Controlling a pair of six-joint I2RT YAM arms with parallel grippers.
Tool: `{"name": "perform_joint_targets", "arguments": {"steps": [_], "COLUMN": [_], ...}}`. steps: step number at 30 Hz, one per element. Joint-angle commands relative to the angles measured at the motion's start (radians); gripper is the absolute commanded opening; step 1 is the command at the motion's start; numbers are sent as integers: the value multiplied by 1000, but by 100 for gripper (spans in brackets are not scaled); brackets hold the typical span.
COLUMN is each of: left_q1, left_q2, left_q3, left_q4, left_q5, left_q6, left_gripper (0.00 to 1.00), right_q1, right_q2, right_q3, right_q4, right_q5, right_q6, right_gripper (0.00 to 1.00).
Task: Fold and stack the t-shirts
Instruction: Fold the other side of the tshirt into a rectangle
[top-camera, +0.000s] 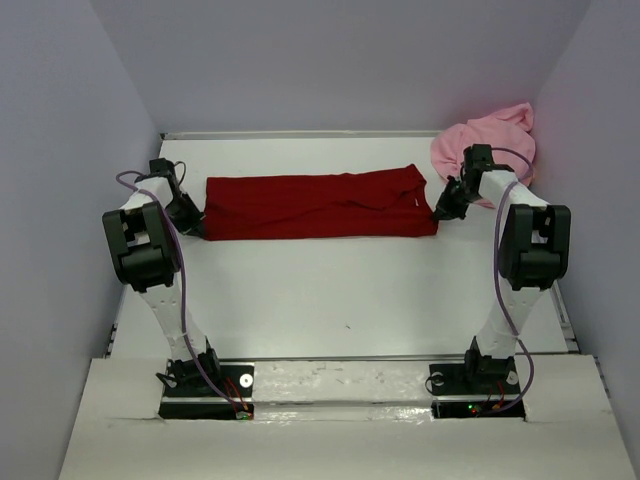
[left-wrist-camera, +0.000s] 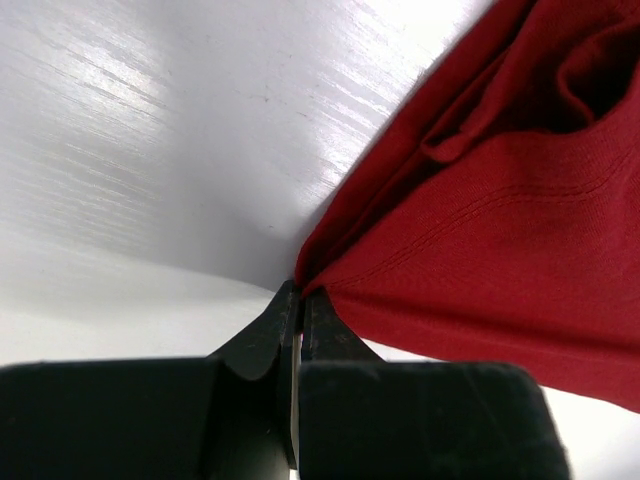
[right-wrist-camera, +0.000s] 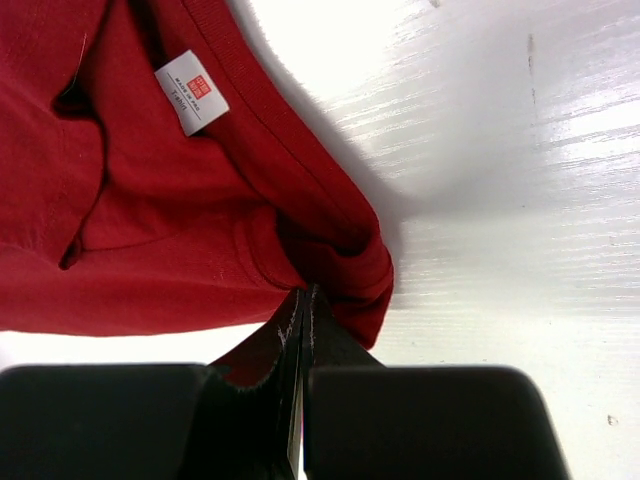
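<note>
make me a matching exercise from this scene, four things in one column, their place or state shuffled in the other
Column one:
1 dark red t-shirt
2 pink t-shirt
3 left fingers
4 right fingers

Column two:
a bunched up at the far right corner
b shut on the red shirt's left end
c spread flat in a long folded band
d shut on the red shirt's right end

Pairs: 1-c, 2-a, 3-b, 4-d

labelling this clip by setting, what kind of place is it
Probably a robotics lab test cell, not a home: a white table boxed in by plain pale walls, a left arm and right arm bolted at its near edge, a dark red t-shirt and pink t-shirt.
</note>
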Motion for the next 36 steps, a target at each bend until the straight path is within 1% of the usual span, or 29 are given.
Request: {"name": "perform_joint_targets", "arguments": {"steps": [1,13,15,16,18,19,20,21,24,26,28,30,32,36], "left_q1": [9,20,21,21,21,23,21,21,23,21,21,21,21,21], "left_q2": [-34,-32,-29,-28,-25,-25,-22,-22,-23,-28,-29,-32,-37,-68], "left_q3": [-11,-25,-26,-26,-23,-23,-22,-20,-22,-26,-25,-29,-28,-20], "left_q4": [-34,-31,-31,-31,-30,-30,-28,-30,-30,-28,-31,-33,-34,-27], "left_q5": [-46,-45,-39,-33,-27,-22,-14,-11,-10,-11,-13,-11,-16,-16], "left_q6": [19,20,22,23,25,25,27,28,30,28,25,25,24,14], "left_gripper": [0,0,0,0,1,3,5,22,43,49,52,53,54,54], "right_q1": [-24,-33,-33,-33,-33,-33,-33,-33,-33,-33,-33,-33,-33,-33], "right_q2": [3,35,42,43,42,42,45,46,57,55,49,37,35,46], "right_q3": [25,37,45,51,62,69,89,100,150,167,193,213,250,298], "right_q4": [-18,-27,-29,-29,-29,-32,-35,-41,-62,-73,-78,-78,-82,-98], "right_q5": [53,56,48,47,53,55,68,73,94,113,114,90,27,-57], "right_q6": [-30,-41,-40,-40,-40,-41,-44,-50,-70,-69,-64,-54,-43,-6], "right_gripper": [0,0,11,24,37,41,45,48,51,51,51,51,50,43]}}
